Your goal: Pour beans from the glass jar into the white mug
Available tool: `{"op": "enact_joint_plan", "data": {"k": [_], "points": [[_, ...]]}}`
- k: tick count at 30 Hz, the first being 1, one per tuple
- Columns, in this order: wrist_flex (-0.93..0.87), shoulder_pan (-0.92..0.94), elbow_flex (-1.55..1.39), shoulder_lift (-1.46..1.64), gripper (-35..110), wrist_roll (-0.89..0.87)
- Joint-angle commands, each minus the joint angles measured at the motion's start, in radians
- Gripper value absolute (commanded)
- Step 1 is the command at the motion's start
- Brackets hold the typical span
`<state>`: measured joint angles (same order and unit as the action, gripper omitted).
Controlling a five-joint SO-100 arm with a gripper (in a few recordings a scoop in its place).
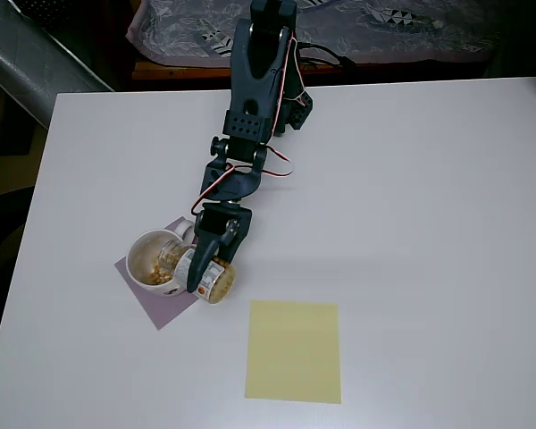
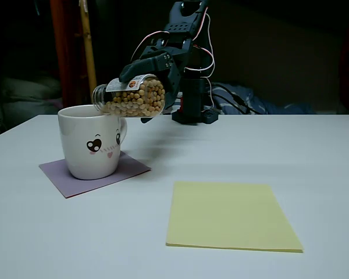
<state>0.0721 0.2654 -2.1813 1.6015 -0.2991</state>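
Note:
The white mug (image 1: 152,262) (image 2: 92,143) stands on a purple coaster (image 2: 93,172), with a few beans (image 1: 146,264) showing at its bottom in the overhead view. The glass jar (image 2: 131,98) (image 1: 207,276) is held almost on its side above the mug's rim, its mouth pointing left over the opening. Tan beans (image 2: 141,100) fill most of the jar. My gripper (image 1: 205,263) (image 2: 144,71) is shut on the glass jar, gripping it around the middle over its label.
A yellow paper sheet (image 1: 294,350) (image 2: 230,215) lies flat on the white table (image 1: 411,197), in front and right of the mug. The arm's base (image 2: 193,113) stands at the table's far edge. Cables trail behind the base.

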Motion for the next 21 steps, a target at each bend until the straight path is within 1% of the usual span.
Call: {"op": "enact_joint_plan", "data": {"k": [1,4,8,16,21], "points": [[-0.003,0.008,-0.011,0.011,5,-0.006],[-0.002,0.005,-0.011,0.023,3,0.048],[0.0,0.006,0.002,0.025,2,0.178],[0.017,-0.002,0.011,0.043,11,0.426],[0.017,0.008,0.011,0.081,11,0.609]]}}
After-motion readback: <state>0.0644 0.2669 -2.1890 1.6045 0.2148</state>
